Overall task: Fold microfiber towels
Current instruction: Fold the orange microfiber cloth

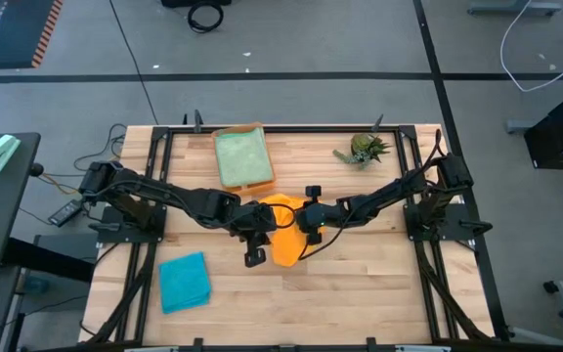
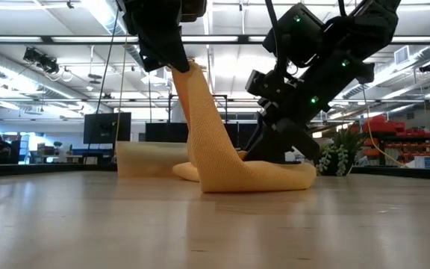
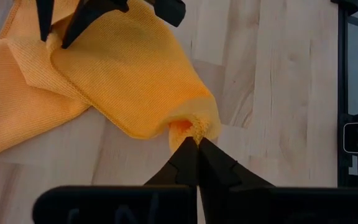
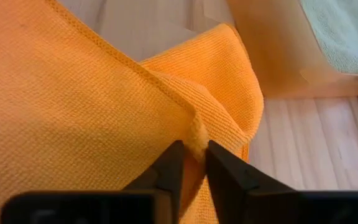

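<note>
The pale wooden-plank table (image 1: pixel 360 284) carries everything, and the two dark jointed arms reach inward from its left and right sides to meet near its middle. The left arm stretches low across the boards, its left gripper (image 3: pixel 196 140) raised above the surface with the fingers pressed together, clamped on a bunched corner of the soft orange microfiber towel (image 1: pixel 283 235). In the low view that corner is lifted high, so the cloth hangs down in a steep band to a heap resting on the table. The right arm bends in from the opposite side, and the right gripper (image 4: pixel 194 152) sits just beside the left one with its fingers close around a stitched hem fold of the same orange towel, pinching it between them. Behind the grippers, toward the far edge, the rigid orange rectangular tray (image 1: pixel 255 183) holds a folded sage green microfiber towel (image 1: pixel 239 156). A folded teal microfiber towel (image 1: pixel 184 282) lies flat near the front left. The small spiky green plant (image 1: pixel 365 149) stands at the far right. No readable writing shows on any of them.
</note>
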Robot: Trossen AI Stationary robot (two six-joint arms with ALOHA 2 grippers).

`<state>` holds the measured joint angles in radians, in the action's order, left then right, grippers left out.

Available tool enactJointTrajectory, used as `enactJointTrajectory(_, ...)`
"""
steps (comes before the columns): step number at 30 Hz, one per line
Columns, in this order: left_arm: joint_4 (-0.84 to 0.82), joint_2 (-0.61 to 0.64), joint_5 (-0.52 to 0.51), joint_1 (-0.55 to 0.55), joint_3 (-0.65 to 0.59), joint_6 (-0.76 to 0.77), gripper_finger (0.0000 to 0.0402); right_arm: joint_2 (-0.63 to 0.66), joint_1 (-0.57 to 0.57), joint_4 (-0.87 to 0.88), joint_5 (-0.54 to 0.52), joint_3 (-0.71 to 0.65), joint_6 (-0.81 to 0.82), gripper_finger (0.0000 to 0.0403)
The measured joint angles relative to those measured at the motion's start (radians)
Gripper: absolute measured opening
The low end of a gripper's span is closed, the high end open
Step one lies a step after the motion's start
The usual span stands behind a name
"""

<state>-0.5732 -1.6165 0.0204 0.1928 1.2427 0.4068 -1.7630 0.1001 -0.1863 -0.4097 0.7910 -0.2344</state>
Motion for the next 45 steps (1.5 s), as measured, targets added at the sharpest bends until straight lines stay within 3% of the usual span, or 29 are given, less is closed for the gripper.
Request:
enactJointTrajectory(3, 0.0, 0.0, 0.0, 0.0, 0.0, 0.0, 0.0013, 0.0, 0.0, -0.002, -0.01, 0.003, -0.005, 0.0046)
enactJointTrajectory(7, 0.0, 0.0, 0.0, 0.0, 0.0, 0.0, 0.0032, 0.0, 0.009, 0.025, -0.062, 0.056, -0.007, 0.0039)
enactJointTrajectory(12, -0.019, 0.0, 0.0, 0.0, 0.0, 0.0, 0.0014, 0.048, 0.014, 0.333, -0.087, 0.207, 0.122, 0.0039)
enactJointTrajectory(18, -0.132, 0.012, 0.002, 0.0, 0.0, 0.006, 0.0016, 0.255, 0.014, 0.802, 0.067, 0.332, 0.342, 0.0038)
enactJointTrajectory(23, -0.178, 0.084, 0.0, 0.002, 0.0, 0.013, 0.0007, 0.538, 0.02, 0.983, 0.173, 0.322, 0.496, 0.0038)
enactJointTrajectory(27, -0.176, 0.163, -0.041, -0.004, 0.0, 0.027, 0.0013, 0.775, 0.047, 0.997, 0.182, 0.289, 0.538, 0.0038)
enactJointTrajectory(30, -0.159, 0.222, -0.157, -0.026, 0.002, 0.021, 0.0009, 0.897, 0.048, 0.972, 0.105, 0.28, 0.482, 0.0038)
enactJointTrajectory(33, -0.15, 0.274, -0.267, -0.078, 0.04, -0.021, 0.0007, 0.972, 0.017, 0.894, -0.014, 0.28, 0.343, 0.0038)
enactJointTrajectory(37, -0.144, 0.308, -0.301, -0.155, 0.16, -0.13, 0.0006, 1.008, -0.053, 0.773, -0.029, 0.312, 0.182, 0.0038)
enactJointTrajectory(41, -0.222, 0.3, -0.247, -0.21, 0.276, -0.147, 0.0008, 0.972, -0.12, 0.813, 0.091, 0.329, 0.331, 0.0038)
enactJointTrajectory(45, -0.303, 0.283, -0.214, -0.219, 0.304, -0.085, 0.001, 0.869, -0.099, 0.819, 0.273, 0.213, 0.541, 0.0038)
